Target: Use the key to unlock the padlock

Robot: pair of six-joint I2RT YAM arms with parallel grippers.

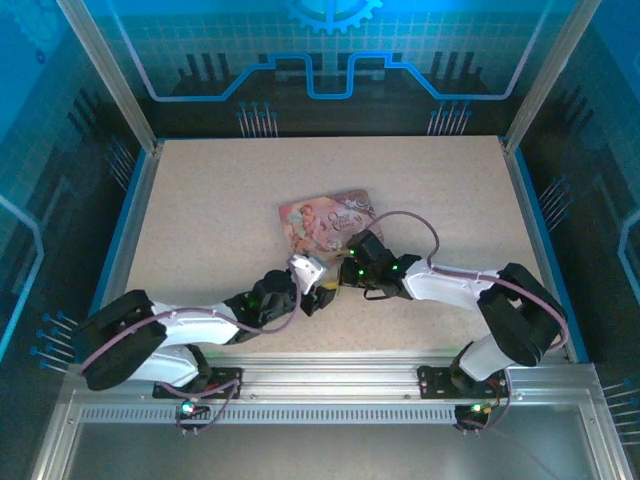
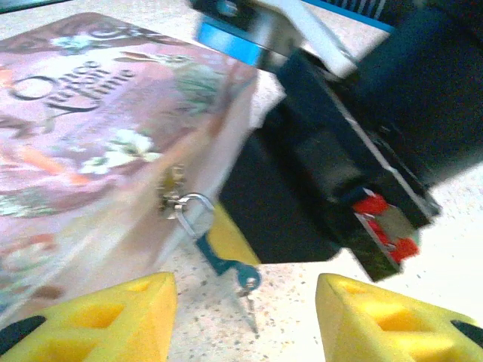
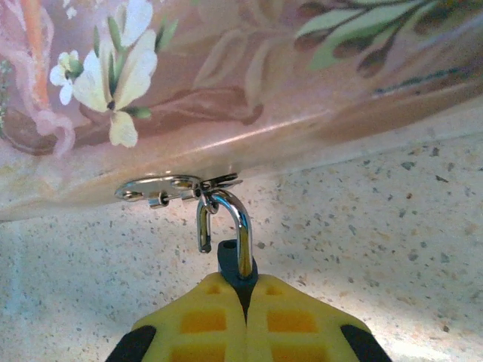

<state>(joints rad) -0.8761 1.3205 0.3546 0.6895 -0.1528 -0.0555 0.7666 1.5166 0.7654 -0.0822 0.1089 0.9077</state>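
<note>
The right gripper (image 3: 241,298) is pinching the padlock (image 3: 229,259), which is hanging from the pink tin (image 3: 302,75) at its six o'clock. The left gripper (image 2: 245,298) is gaping open either side of the key (image 2: 248,286), not touching it.

The left arm (image 1: 170,335) lies low and reaches rightward from its base, its wrist turned toward the other arm. The left gripper (image 1: 318,297) sits just beside the right gripper (image 1: 343,278), tip to tip. Its yellow fingers (image 2: 106,313) stand well apart with the jaws spread. The right arm (image 1: 455,285) folds sharply at the elbow above its base, and its forearm runs leftward. The right gripper's yellow pads (image 3: 204,320) are pressed together, pinching the dark body of the padlock (image 3: 229,260) at their tips.
</note>
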